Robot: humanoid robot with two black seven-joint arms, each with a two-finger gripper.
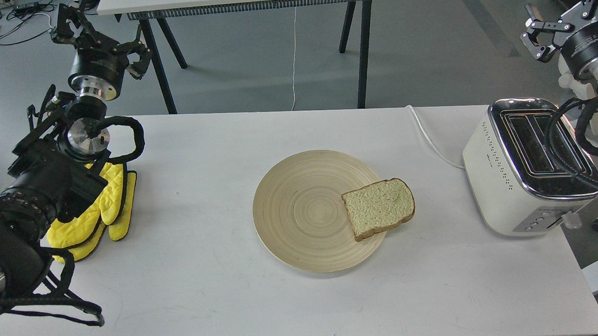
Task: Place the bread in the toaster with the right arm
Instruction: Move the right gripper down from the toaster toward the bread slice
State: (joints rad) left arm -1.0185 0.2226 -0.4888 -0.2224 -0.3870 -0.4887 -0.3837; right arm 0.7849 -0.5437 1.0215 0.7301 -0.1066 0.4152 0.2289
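Observation:
The bread, a tan slice with a brown crust, lies flat on the right edge of a round wooden plate and overhangs its rim slightly. The cream-white toaster with a chrome two-slot top stands at the table's right end, both slots showing nothing inside. My right gripper hangs open and holds nothing, high at the far right, behind and above the toaster, well away from the bread. My left gripper is raised at the far left, its fingers spread open around nothing.
Yellow oven mitts lie on the table's left side under my left arm. The toaster's white cord runs back over the table's far edge. Black cables of the right arm loop over the toaster's top. Another table stands behind.

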